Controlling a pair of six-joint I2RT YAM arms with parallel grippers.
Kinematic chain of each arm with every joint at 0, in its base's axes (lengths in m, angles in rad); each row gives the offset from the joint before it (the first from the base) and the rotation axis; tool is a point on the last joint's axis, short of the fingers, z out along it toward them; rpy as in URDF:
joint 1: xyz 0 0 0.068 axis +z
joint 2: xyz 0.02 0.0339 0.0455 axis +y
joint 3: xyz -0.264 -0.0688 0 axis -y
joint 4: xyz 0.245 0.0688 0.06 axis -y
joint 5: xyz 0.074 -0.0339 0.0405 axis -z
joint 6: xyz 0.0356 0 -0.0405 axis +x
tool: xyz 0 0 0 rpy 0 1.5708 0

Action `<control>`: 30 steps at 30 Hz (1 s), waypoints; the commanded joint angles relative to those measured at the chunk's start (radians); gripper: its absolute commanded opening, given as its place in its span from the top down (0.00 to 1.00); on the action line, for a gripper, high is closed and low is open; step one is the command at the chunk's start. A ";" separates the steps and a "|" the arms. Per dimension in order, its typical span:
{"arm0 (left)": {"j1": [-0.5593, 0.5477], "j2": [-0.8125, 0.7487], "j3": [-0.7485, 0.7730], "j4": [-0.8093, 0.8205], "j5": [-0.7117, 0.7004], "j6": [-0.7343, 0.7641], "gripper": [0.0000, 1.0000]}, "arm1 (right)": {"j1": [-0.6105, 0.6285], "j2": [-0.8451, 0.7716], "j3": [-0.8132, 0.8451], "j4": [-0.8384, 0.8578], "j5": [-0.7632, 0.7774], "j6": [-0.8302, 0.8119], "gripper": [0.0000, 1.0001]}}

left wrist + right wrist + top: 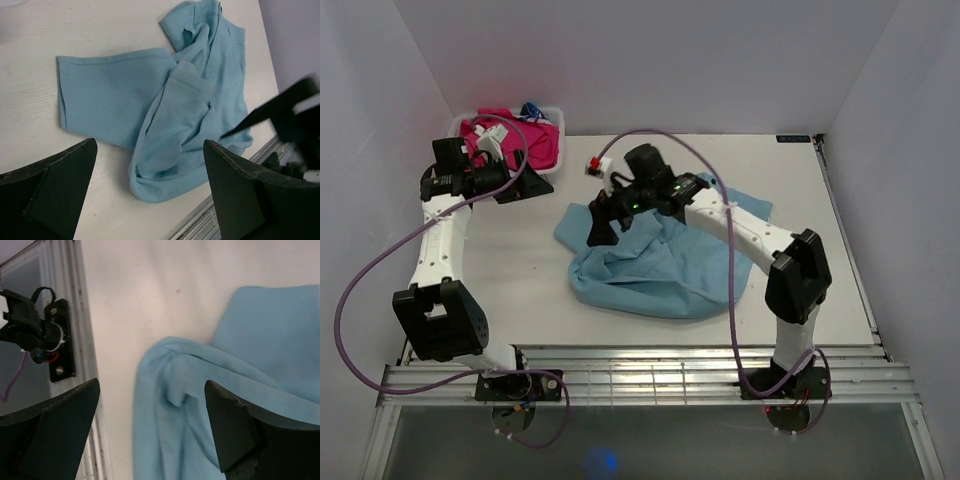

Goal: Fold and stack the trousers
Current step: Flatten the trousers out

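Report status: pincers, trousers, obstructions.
Left pincer open, off to the side. Right pincer open above trousers. Trousers crumpled, unfolded. Pink garments binned, apart.

Soft matt cloth trousers [650, 270] (creased) on a smooth matt white table [520, 260]

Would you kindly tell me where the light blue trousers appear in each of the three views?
Top external: the trousers lie crumpled in the middle of the picture.
Left wrist: the trousers spread across the centre and upper right.
Right wrist: the trousers fill the right side and lower middle.
Shared landmark: the near-edge metal rail, at the bottom in top external, lower right in left wrist, upper left in right wrist.
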 commanded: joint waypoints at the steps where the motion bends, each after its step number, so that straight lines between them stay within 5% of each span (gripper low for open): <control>1: -0.023 -0.040 -0.023 -0.048 0.037 0.141 0.02 | -0.266 -0.180 -0.022 -0.053 -0.023 -0.067 0.08; 5: -0.175 0.001 -0.046 -0.046 -0.130 0.287 0.02 | -0.486 -0.221 -0.112 -0.143 0.088 -0.211 0.05; 10: -0.289 0.124 -0.037 0.055 -0.263 0.269 0.02 | -0.634 -0.045 -0.093 -0.150 0.309 -0.342 0.08; 22: -0.379 0.424 0.109 0.064 -0.460 0.335 0.02 | -0.701 0.374 0.228 -0.113 0.432 -0.348 0.09; 25: -0.382 0.451 0.087 0.072 -0.469 0.329 0.02 | -0.704 0.424 0.257 -0.181 0.434 -0.380 0.26; 27: -0.384 0.460 0.046 0.099 -0.481 0.320 0.04 | -0.723 0.402 0.172 -0.207 0.406 -0.385 0.48; 30: -0.384 0.477 0.009 0.144 -0.544 0.307 0.24 | -0.766 0.310 0.063 -0.207 0.386 -0.385 0.72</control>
